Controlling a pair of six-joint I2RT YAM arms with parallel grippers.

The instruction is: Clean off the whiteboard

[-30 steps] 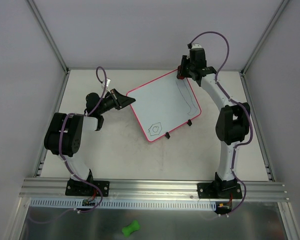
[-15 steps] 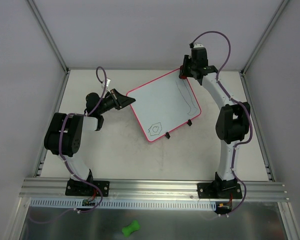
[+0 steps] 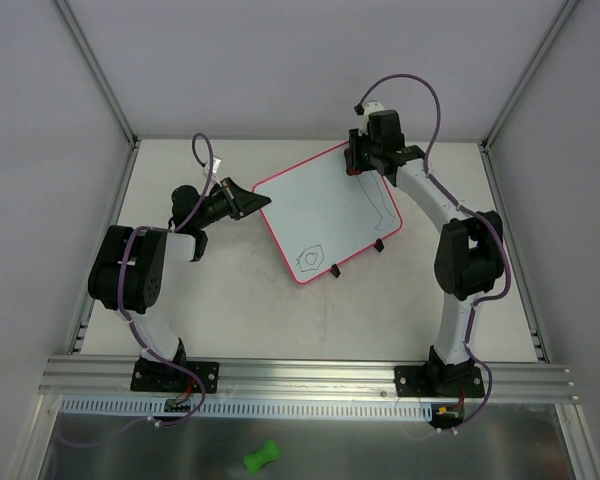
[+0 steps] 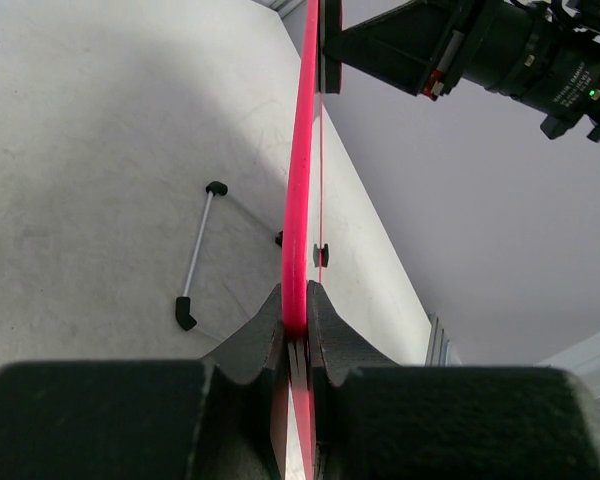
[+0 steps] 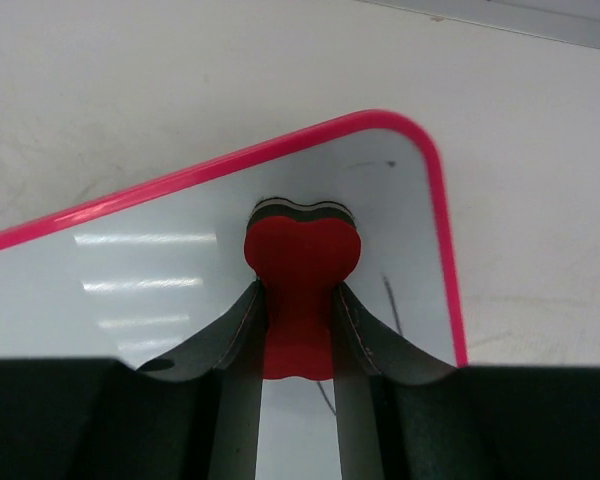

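Since a second ago the right tool [image 3: 358, 158] has slid off the board's [image 3: 320, 210] far right corner and inward along its far edge, and its cable loop now arches wider above it. The board and the left arm have not shifted. The right tool is closed narrow on a red eraser [image 5: 302, 255], whose felt face presses on the white surface just inside the pink frame's rounded corner. The left tool [image 3: 242, 200] is clamped tight on the frame at the board's left corner. The board sits skewed, one corner toward the arms, mid-worktop toward the back, raised on small black feet [image 3: 378, 245]. Its face is glossy and mirrors strips of light in the right wrist view. A small hexagon doodle [image 3: 310, 257] marks the near corner and a thin curved line [image 3: 378, 205] runs down the right side. The worktop [image 3: 240, 300] is matte off-white and faintly scuffed. Plain pale grey walls [image 3: 280, 60] with metal corner posts close it in. An aluminium rail [image 3: 310, 375] carries the arm bases, and below it a green bone-shaped thing [image 3: 261, 457] lies on a grey shelf.
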